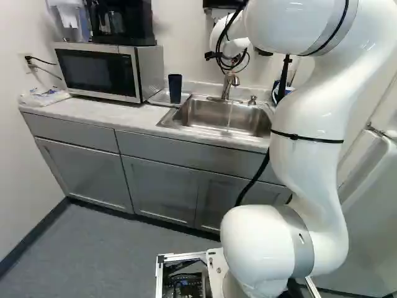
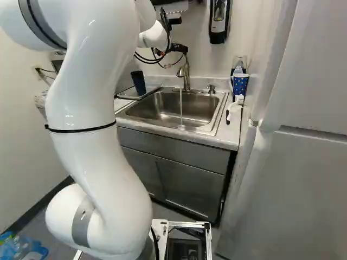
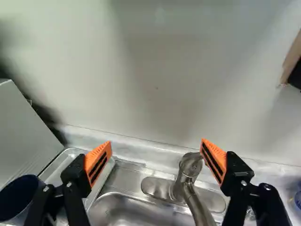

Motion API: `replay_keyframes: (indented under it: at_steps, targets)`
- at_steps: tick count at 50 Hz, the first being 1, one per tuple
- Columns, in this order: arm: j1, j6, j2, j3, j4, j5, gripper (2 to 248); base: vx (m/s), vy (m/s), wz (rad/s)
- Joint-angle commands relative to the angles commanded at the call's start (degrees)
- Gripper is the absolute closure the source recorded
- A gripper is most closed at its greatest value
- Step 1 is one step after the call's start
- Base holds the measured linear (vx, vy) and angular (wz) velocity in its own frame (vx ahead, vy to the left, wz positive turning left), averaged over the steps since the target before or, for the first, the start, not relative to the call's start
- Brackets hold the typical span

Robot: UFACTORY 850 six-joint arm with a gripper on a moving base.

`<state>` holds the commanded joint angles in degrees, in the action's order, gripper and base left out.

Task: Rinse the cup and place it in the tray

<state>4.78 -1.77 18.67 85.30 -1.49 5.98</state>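
Dark cup (image 1: 175, 88), upright on the tray (image 3: 68, 162), left of the running tap (image 3: 189, 168). Gripper (image 3: 156, 142): fingers spread wide, holding nothing. The cup is probably light, stiff plastic, slippery once wet; best grasped from opposite sides of its wall, about mid-height and below the rim, with moderate pressure

Your countertop (image 1: 118, 113) held tray (image 1: 160, 97) just left of sink (image 1: 214, 113), microwave (image 1: 99, 71) and plastic bag (image 1: 43, 97) farther left; dotted cup (image 2: 240, 84) right.
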Motion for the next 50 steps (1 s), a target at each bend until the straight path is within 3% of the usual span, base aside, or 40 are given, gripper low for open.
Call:
replay_keyframes:
  at_steps: [50]
  targets:
    - [0.2, 0.0, -4.2, -4.8, 0.0, -4.3, 3, 0.000, 0.000, 0.000]
